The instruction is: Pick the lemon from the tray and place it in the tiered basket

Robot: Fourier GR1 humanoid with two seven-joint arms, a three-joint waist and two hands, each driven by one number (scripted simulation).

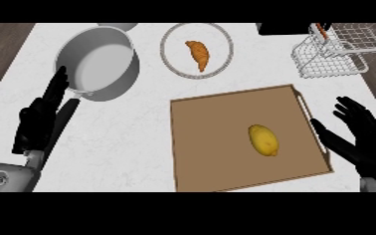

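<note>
The black left hand [38,114] rests open by the grey pan [99,64]. The yellow oval lemon [263,140] lies untouched on the brown wooden tray [213,144]; the right hand [354,138] hovers open, empty, beside it. The white wire tiered basket [330,55], apparently without the lemon, awaits: nothing done.

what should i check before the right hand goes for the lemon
1. Lemon lies in the tray, nothing on top of it: ok.
2. Right hand open, fingers spread, holding nothing: ok.
3. Right hand is past the tray's right rim, not yet over the lemon: not ok.
4. Tiered basket in view at the upper right, its handle grip orange-brown; free room inside: cannot tell.
5. Left hand open by the pan handle, away from the tray: ok.
</note>
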